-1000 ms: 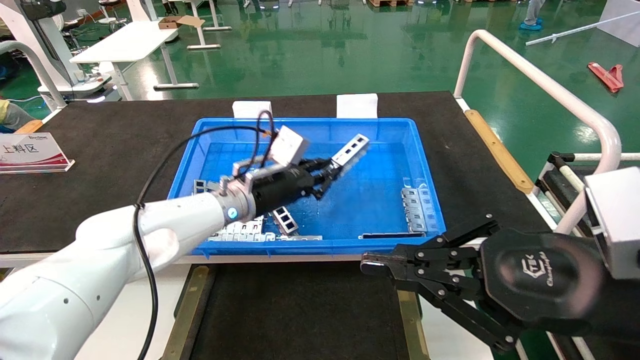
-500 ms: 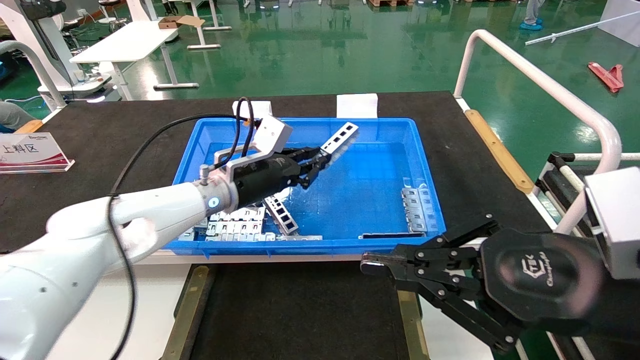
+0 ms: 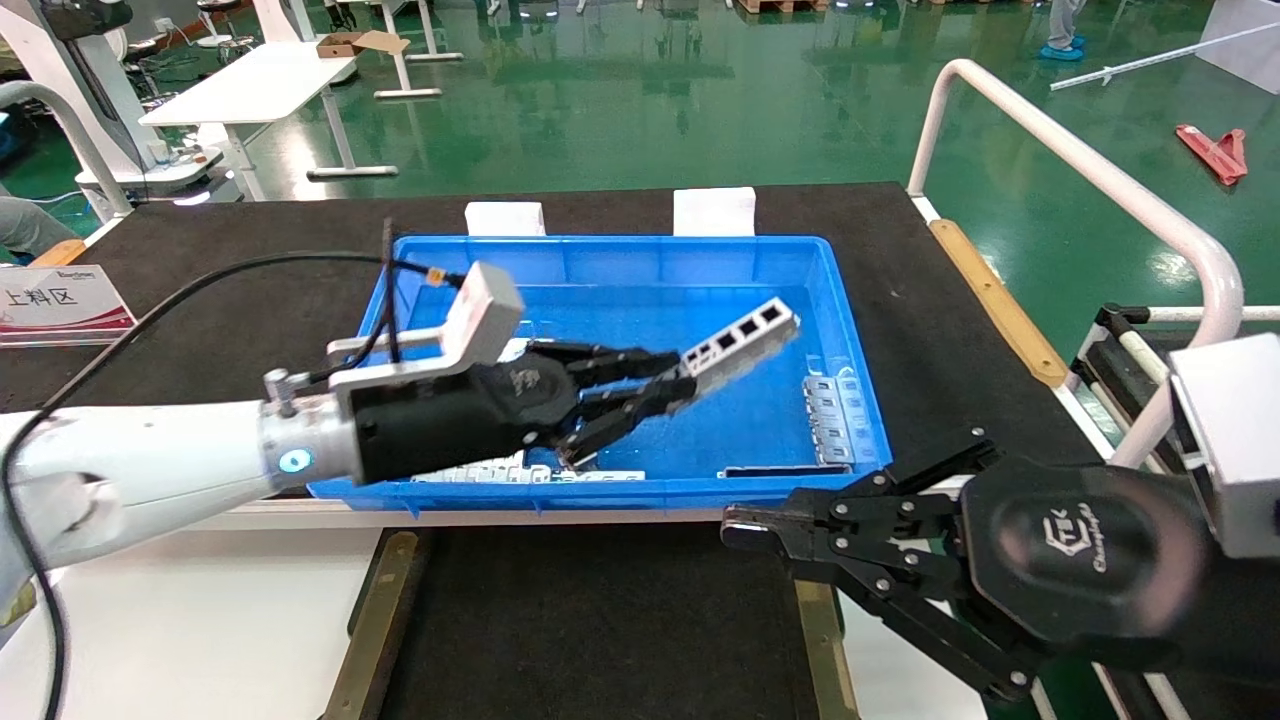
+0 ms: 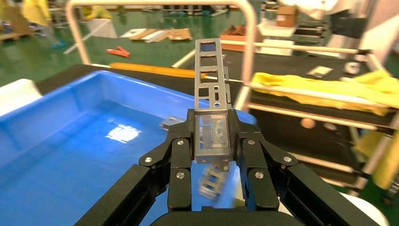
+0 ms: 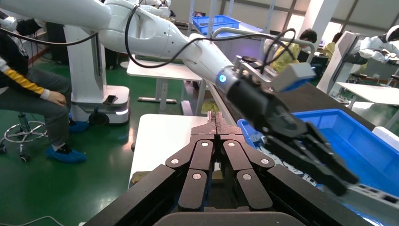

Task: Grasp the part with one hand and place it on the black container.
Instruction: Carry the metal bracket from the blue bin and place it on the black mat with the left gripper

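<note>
1. Pinching the part (image 3: 738, 343) by one end, my left gripper (image 3: 655, 390) hung mid-frame above the blue crate (image 3: 850, 330).
2. Swinging toward the black container (image 3: 600, 620) at lower centre risked it pivoting loose.
3. My right gripper (image 3: 745, 528), pressed together, sat parked lower right.

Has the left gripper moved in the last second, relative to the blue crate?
Yes. The left gripper, shut on the part, has pulled back toward the blue crate's near wall and swung rightward.
</note>
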You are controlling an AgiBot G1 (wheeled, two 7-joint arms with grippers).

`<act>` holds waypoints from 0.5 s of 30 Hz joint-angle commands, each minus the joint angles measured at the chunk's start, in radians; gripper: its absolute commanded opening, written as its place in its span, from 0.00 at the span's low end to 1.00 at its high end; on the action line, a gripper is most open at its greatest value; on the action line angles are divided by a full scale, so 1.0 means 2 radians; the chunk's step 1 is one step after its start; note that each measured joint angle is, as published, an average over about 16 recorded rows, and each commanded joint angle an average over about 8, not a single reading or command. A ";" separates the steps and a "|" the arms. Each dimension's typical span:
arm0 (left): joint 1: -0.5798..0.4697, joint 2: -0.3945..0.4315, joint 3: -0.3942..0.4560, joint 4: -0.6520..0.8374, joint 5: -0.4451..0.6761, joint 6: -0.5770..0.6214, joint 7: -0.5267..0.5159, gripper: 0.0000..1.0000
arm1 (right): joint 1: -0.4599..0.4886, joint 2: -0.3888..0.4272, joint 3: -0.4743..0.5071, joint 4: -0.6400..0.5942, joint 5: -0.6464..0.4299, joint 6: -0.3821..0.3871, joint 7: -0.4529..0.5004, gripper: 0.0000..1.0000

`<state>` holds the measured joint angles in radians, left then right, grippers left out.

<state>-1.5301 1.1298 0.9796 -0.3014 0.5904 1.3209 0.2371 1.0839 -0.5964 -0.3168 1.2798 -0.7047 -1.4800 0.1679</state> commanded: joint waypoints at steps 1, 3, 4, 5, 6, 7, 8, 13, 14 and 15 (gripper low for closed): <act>-0.001 -0.009 0.002 0.001 0.001 0.025 0.000 0.00 | 0.000 0.000 0.000 0.000 0.000 0.000 0.000 0.00; 0.004 -0.020 0.002 -0.007 0.000 0.041 -0.004 0.00 | 0.000 0.000 0.000 0.000 0.000 0.000 0.000 0.00; 0.008 -0.026 0.003 -0.013 -0.001 0.048 -0.006 0.00 | 0.000 0.000 0.000 0.000 0.000 0.000 0.000 0.00; 0.013 -0.032 0.003 -0.020 -0.002 0.054 -0.009 0.00 | 0.000 0.000 0.000 0.000 0.000 0.000 0.000 0.00; 0.018 -0.038 0.003 -0.028 -0.002 0.059 -0.011 0.00 | 0.000 0.000 0.000 0.000 0.000 0.000 0.000 0.00; 0.024 -0.044 0.004 -0.036 -0.003 0.063 -0.014 0.00 | 0.000 0.000 0.000 0.000 0.000 0.000 0.000 0.00; 0.031 -0.051 0.005 -0.046 -0.004 0.066 -0.018 0.00 | 0.000 0.000 0.000 0.000 0.000 0.000 0.000 0.00; 0.077 -0.086 0.008 -0.110 -0.011 0.064 -0.044 0.00 | 0.000 0.000 0.000 0.000 0.000 0.000 0.000 0.00; 0.088 -0.093 0.009 -0.125 -0.012 0.059 -0.049 0.00 | 0.000 0.000 0.000 0.000 0.000 0.000 0.000 0.00; 0.099 -0.101 0.010 -0.141 -0.013 0.052 -0.052 0.00 | 0.000 0.000 0.000 0.000 0.000 0.000 0.000 0.00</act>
<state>-1.3243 0.9285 0.9993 -0.5921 0.5672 1.3989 0.1437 1.0841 -0.5962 -0.3173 1.2798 -0.7044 -1.4798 0.1676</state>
